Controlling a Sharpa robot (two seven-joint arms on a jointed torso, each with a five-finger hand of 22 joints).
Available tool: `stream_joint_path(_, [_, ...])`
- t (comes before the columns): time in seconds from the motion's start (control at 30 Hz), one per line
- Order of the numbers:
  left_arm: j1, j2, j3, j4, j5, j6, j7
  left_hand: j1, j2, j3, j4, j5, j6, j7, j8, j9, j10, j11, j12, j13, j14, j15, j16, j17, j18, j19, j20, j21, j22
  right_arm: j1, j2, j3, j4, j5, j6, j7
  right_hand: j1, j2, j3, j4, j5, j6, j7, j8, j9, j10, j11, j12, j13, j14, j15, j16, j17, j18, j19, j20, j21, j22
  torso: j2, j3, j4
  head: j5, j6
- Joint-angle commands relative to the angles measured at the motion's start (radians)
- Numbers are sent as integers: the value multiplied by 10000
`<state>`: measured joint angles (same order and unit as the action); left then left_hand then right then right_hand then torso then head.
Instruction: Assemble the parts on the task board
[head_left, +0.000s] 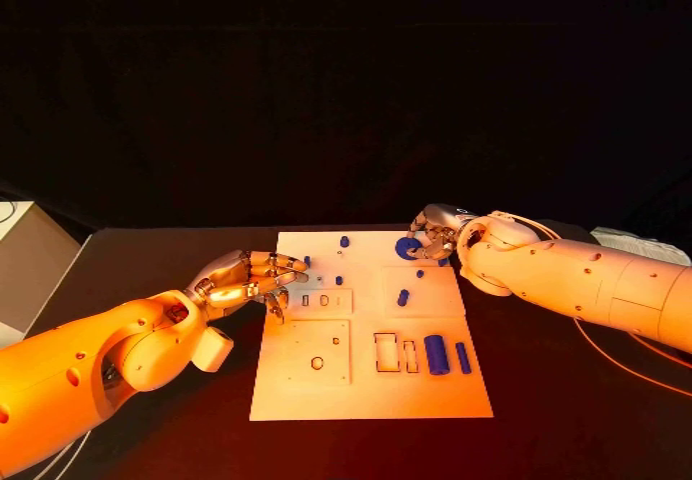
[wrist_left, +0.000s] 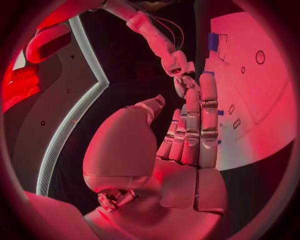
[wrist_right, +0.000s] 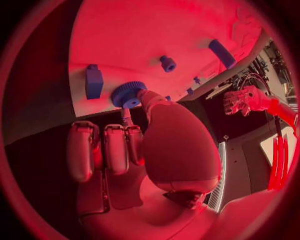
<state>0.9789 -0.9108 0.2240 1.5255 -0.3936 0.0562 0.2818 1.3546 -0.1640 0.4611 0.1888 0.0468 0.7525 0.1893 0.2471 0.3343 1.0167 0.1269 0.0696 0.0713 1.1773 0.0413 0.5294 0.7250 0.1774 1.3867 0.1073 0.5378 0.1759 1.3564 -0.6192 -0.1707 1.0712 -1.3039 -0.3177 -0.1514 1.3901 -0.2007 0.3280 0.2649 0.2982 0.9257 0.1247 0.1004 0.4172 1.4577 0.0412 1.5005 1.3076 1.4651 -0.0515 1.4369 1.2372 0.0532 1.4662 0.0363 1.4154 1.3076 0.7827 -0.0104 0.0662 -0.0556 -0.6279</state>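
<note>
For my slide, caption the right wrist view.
Right hand touches a blue gear-like part at the white task board's edge.

Black table (head_left: 173, 250) — pale box (head_left: 29, 265) at its left edge.

Head view: high, looking down on the board (head_left: 372, 330) and both arms.
Left wrist view: close behind the left robot hand (wrist_left: 187, 140), facing across the board (wrist_left: 262, 90).
Right wrist view: close behind the right robot hand (wrist_right: 137, 145) (board edge beyond).
Shared: the board.
</note>
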Motion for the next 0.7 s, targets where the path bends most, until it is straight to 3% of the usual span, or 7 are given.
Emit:
stream_joint_path(0.03, [-3, 3, 3, 17, -41, 218, 44, 21, 83, -12, -44, 37, 12, 67, -50, 3, -13, 27, -13, 9, -75, 6, 43, 16, -1, 33, 10, 60, 17, -46, 2, -21, 94, -317, -38, -163, 115, -67, 144, -66, 52, 87, 15, 70, 11, 84, 2, 22, 1551, 455, 73, 45, 7, -156, 847, 69, 46, 579, -24, 1, -18, 9, -26])
stream_joint_path(0.13, [-3, -6, 3, 20, -41, 222, 44, 21, 83, -12, -44, 37, 12, 67, -50, 3, -13, 27, -13, 9, -75, 6, 43, 16, -1, 33, 10, 60, 17, -47, -50, -21, 256, -460, -325, -205, 223, -49, 437, -231, 79, 235, -8, 167, 39, 117, -17, 33, 1585, 452, 57, 49, 18, -156, 842, 76, 65, 607, -33, 5, -18, 23, -27])
stream_joint_path(0.43, [-3, -30, 3, 7, -41, 213, 47, 34, 95, -2, -52, 37, 17, 75, -52, 4, -10, 33, -10, 12, -81, 10, 48, 28, -3, 27, 13, 65, 19, -40, -173, 13, 757, -842, -1175, -339, 229, -61, 507, -270, 88, 258, -16, 186, 43, 87, -22, 9, 1553, 453, 51, 54, 32, -157, 841, 76, 73, 620, -43, 9, -12, 49, 24])
stream_joint_path(0.7, [-3, -47, 3, -20, -22, 204, 39, 34, 95, -2, -52, 37, 17, 75, -52, 4, -10, 33, -10, 12, -81, 10, 48, 28, -3, 27, 13, 65, 19, 21, -193, 93, 1477, -1017, -1535, -472, 154, -125, 547, -277, 54, 253, -7, 190, 41, 56, -18, -17, 1521, 447, 52, 44, 8, -153, 837, 75, 65, 611, -47, -5, -8, 134, 46])
